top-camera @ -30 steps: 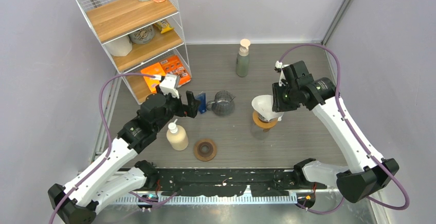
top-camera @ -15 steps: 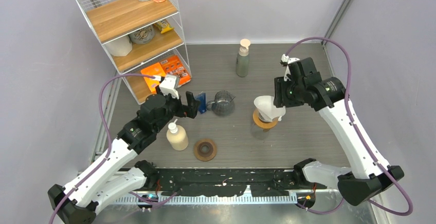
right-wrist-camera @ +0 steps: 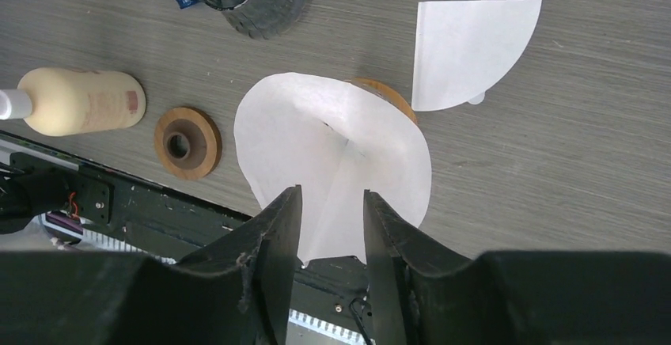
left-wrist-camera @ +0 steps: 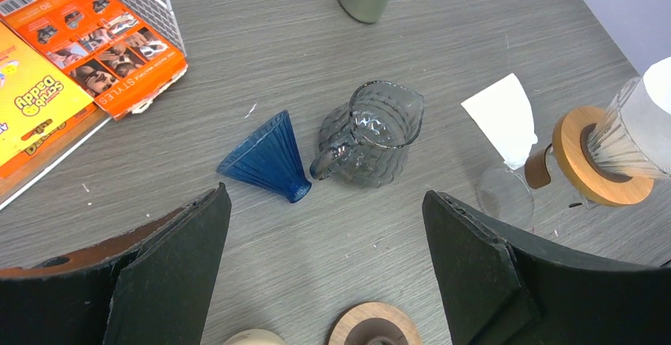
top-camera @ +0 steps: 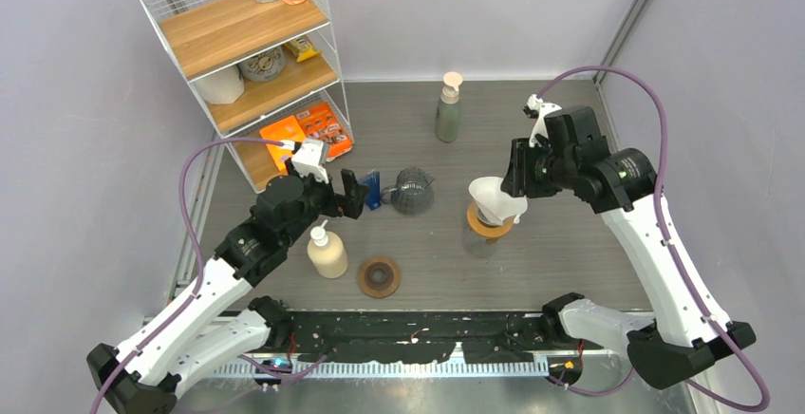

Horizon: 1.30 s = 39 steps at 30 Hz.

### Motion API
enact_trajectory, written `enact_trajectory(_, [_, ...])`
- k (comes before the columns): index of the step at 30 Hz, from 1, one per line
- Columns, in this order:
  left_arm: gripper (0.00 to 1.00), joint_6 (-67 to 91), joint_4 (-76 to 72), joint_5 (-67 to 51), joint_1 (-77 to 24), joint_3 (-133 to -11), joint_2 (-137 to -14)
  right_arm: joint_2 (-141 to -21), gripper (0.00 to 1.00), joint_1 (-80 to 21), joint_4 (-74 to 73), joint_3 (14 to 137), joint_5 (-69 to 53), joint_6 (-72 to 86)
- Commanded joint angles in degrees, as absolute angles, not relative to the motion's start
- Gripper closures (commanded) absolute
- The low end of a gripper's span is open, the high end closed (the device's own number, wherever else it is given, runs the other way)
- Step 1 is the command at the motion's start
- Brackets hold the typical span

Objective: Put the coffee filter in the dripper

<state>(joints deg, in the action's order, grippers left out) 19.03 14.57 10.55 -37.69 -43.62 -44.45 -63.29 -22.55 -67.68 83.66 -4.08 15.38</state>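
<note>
The dripper (top-camera: pixel 491 220), a ribbed glass cone in a wooden collar (left-wrist-camera: pixel 589 159), stands right of the table's middle. A white coffee filter (right-wrist-camera: pixel 332 143) sits opened as a cone inside it, its rim flaring over the collar. My right gripper (right-wrist-camera: pixel 332 193) hovers just above the filter's near edge, jaws apart with a gap and not pinching the paper. In the top view the right gripper (top-camera: pixel 515 178) is at the filter's (top-camera: pixel 487 196) right side. My left gripper (left-wrist-camera: pixel 324 195) is wide open and holds nothing, over the table left of the middle (top-camera: pixel 359 191).
A second, flat folded filter (right-wrist-camera: pixel 471 48) lies beside the dripper. A blue ribbed cone (left-wrist-camera: pixel 265 159) and a grey glass jug (left-wrist-camera: pixel 372 135) sit mid-table. A cream pump bottle (top-camera: pixel 327 253), a wooden ring (top-camera: pixel 379 276), a green bottle (top-camera: pixel 448 110) and a wire shelf rack (top-camera: pixel 247 63) stand around.
My right arm has pulled up and its jaws have parted. The filter stays in the dripper. The left arm has not moved.
</note>
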Motion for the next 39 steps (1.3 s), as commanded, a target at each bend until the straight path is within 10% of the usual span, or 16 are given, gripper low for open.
enact_trajectory(1, [0.00, 18.3, 11.7, 11.7, -37.4, -43.3, -43.5, -64.4, 0.60, -23.5, -65.4, 82.2, -4.0, 18.3])
enact_trajectory(39, [0.01, 18.2, 11.7, 12.8, -37.4, -43.1, -44.1, -72.4, 0.70, -31.4, -60.6, 71.7, 5.4, 25.1])
